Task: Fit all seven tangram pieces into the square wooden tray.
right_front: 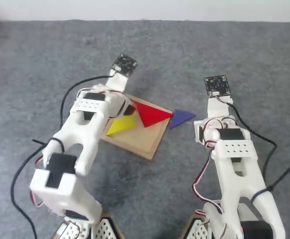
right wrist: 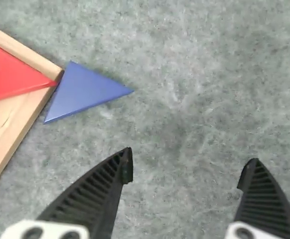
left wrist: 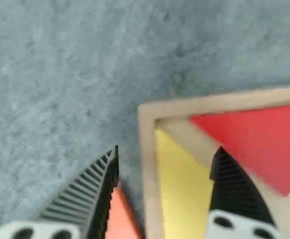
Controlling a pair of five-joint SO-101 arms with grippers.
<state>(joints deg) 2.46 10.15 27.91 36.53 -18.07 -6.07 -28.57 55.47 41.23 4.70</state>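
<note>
Tangram pieces (right_front: pixel 152 113) look thin, flat and rigid, probably painted wood. I judge them light and stiff with smooth, slippery faces, so a pinch should go across two opposite edges rather than on the faces. The blue triangle (right wrist: pixel 82 92) lies flat just outside one corner of the tray (right wrist: pixel 15 132), its blunt end touching that corner. Taking it across its narrower middle, edge to edge, seems the surest hold, since the long point would slip out of a grip. The red triangle (right wrist: pixel 10 74) sits inside the tray with its tip lying over the rim at that same corner, so it may not be seated flat. The yellow piece (left wrist: pixel 182 189) lies inside against the wall at the far corner from the blue one. An orange piece (left wrist: pixel 122 214) lies outside that wall. The left gripper (left wrist: pixel 167 149) hangs released over this corner, one finger outside the tray beside the orange piece and one over the yellow, holding nothing. The right gripper (right wrist: pixel 190 157) is wide open and empty above the worktop (right wrist: pixel 210 74), near the blue triangle on the side away from the tray. The worktop's grey, felt-like surface should keep pieces from sliding, but they may sink into it and leave little edge to catch.
</note>
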